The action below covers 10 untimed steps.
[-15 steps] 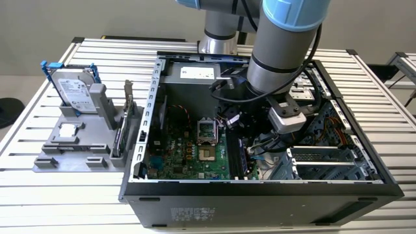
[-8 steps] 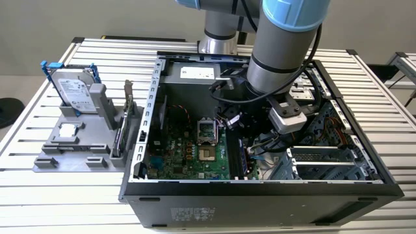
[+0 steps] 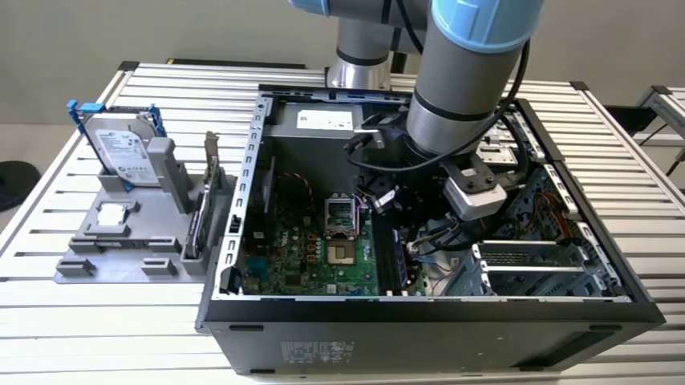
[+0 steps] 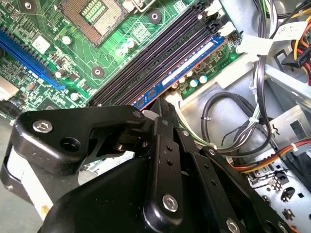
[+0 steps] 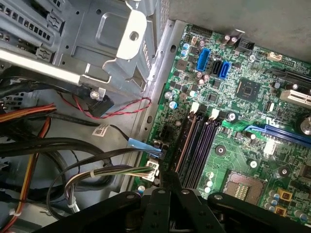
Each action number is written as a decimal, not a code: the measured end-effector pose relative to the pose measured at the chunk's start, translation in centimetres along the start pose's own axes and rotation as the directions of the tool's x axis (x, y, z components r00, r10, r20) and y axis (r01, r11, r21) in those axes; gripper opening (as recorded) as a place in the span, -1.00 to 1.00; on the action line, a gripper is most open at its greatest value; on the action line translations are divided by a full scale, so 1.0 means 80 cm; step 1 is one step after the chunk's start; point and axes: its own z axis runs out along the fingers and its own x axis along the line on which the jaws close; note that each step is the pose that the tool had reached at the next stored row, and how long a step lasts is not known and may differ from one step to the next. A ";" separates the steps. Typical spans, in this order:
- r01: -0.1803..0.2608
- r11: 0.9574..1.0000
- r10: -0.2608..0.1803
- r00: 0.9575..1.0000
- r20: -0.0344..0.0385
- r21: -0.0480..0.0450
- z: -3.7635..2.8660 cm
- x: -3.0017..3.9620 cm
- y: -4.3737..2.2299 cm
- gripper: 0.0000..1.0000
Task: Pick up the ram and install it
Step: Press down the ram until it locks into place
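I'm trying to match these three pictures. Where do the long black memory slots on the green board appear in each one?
Exterior view: the memory slots lie inside the case, just to the exterior view's right of the square processor socket.
Second wrist view: the slots run diagonally beside the socket; the ram sits in the outermost one.
First wrist view: the slots lie near the board's edge, close to the socket.
Shared landmark: the processor socket.
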 end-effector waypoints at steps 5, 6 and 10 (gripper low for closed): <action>0.043 0.999 -0.043 0.999 0.000 0.001 0.0004 -0.0005 -0.0002 -1.00; 0.053 0.999 -0.053 0.999 0.000 0.001 0.0005 -0.0006 -0.0002 -1.00; 0.096 0.995 -0.096 0.995 0.000 0.002 0.0006 -0.0011 -0.0004 -1.00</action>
